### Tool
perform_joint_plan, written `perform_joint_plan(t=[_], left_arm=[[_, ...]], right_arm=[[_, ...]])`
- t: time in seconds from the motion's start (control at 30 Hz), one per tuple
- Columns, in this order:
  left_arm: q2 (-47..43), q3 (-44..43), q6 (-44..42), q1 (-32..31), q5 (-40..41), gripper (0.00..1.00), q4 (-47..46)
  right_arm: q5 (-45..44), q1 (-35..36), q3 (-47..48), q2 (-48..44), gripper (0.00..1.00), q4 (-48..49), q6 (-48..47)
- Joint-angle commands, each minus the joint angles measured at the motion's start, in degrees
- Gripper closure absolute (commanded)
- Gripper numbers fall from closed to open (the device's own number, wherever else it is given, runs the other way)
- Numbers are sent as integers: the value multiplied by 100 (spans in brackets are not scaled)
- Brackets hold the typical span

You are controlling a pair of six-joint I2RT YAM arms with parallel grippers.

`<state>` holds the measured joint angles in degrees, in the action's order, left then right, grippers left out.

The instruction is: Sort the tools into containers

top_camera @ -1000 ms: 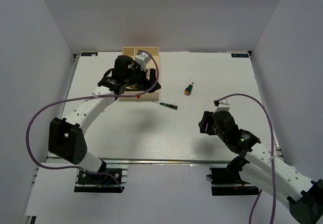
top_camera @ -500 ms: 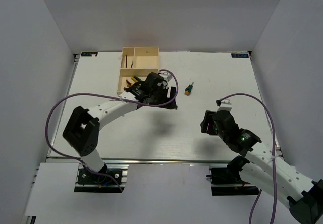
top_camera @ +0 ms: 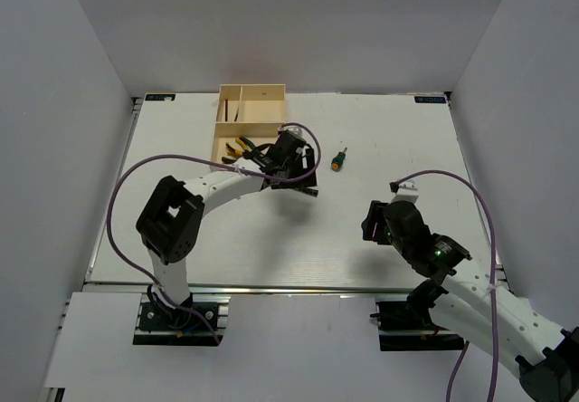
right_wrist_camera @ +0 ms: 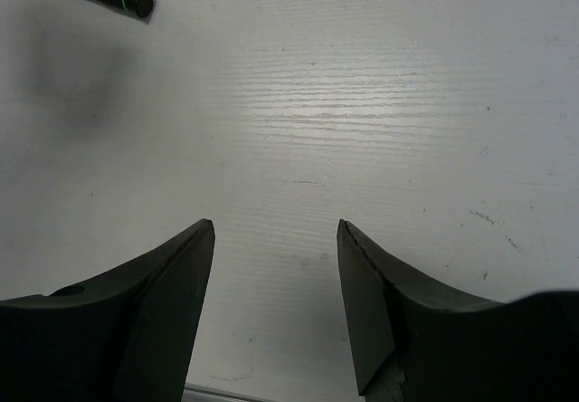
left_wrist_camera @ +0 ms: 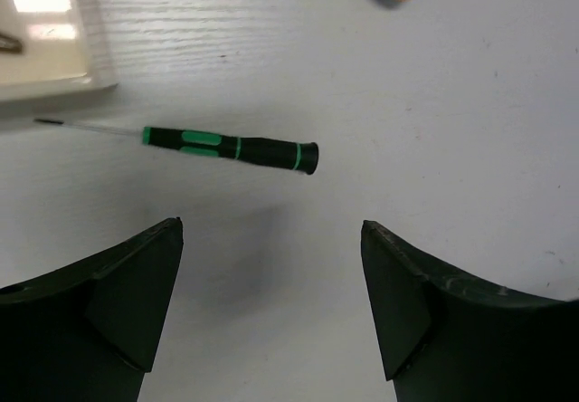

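thin screwdriver (left_wrist_camera: 231, 148): on desk (left_wrist_camera: 434, 130) by tray (left_wrist_camera: 54, 85);
step: left gripper (left_wrist_camera: 271, 230) open, poised over it;
next: drop, close on handle;
right gripper (right_wrist_camera: 275, 230): open, empty

Bright, even light falls from overhead. The white table (top_camera: 380, 139) is nearly washed out in the top view, with only soft, blurred shadows under the arms. Ahead and left of the left gripper (left_wrist_camera: 271, 227), two hard glare patches sit on the cream tray (left_wrist_camera: 98, 49) (its floor bleaches out there). The thin screwdriver (left_wrist_camera: 231, 147) just ahead is sharp, its shadow faint. The near fingers (left_wrist_camera: 118, 302) are dark and soft-edged. Ahead-left of the right gripper (right_wrist_camera: 276, 227) lies a diffuse grey shadow – the table grain is crisp.
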<state>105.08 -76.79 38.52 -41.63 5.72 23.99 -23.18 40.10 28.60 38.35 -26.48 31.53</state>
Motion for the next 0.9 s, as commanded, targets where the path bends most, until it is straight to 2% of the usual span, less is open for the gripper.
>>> perform_joint_plan(t=[0.0, 0.1, 0.17, 0.27, 0.57, 0.67, 0.77, 0.87], left_arm=[[126, -380, -905, -91, -561, 11, -421], [460, -879, -2004, -91, -1247, 13, -132], [628, -1187, -2784, -91, -1380, 13, 167], [672, -1442, -3428, -91, -1310, 13, 378], [1102, -2129, -4202, -47, -1565, 12, 1020], [1199, -2164, -4379, -47, -1669, 12, 1116], [1182, -2077, -4572, 41, -2214, 13, 1117], [1067, -1831, -5238, 93, -2050, 13, 1108]], right_arm=[[6, 7, -47, -152, 37, 143, 46], [94, -10, -126, -284, 37, 231, -32], [156, -2, -144, -336, 37, 275, -68], [182, -10, -179, -389, 37, 319, -94], [209, -11, -197, -389, 37, 345, -112], [209, -2, -206, -389, 37, 345, -103], [217, 7, -188, -389, 37, 345, -103], [217, 7, -206, -389, 37, 354, -112]])
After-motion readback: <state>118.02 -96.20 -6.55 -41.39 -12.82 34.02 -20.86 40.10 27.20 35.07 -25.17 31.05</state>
